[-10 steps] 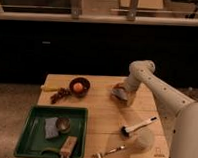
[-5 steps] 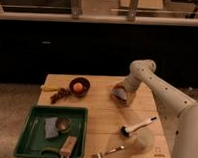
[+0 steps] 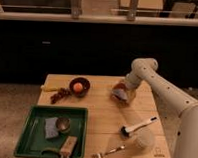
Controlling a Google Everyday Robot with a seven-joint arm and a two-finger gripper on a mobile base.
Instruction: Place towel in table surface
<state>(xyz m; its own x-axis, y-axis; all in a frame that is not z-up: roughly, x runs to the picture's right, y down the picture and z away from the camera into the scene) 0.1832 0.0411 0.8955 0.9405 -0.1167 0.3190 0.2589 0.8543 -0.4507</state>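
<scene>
My gripper (image 3: 124, 88) is at the end of the white arm that reaches in from the right. It is low over the back right part of the wooden table (image 3: 105, 119). Right under it a small brownish and grey bundle (image 3: 118, 96), seemingly the towel, rests on or just above the table top. The gripper's tip is against this bundle and hides part of it. A blue-grey folded cloth (image 3: 50, 127) lies in the green tray (image 3: 24, 139) at the front left.
A dark bowl with an orange ball (image 3: 79, 86) stands at the back left, next to a banana and dark bits (image 3: 55, 93). A black-headed brush (image 3: 137, 126), a whitish cup (image 3: 143, 139) and a fork (image 3: 108, 152) lie at the front right. The tray also holds a small metal bowl (image 3: 63, 123) and a brown block (image 3: 68, 145).
</scene>
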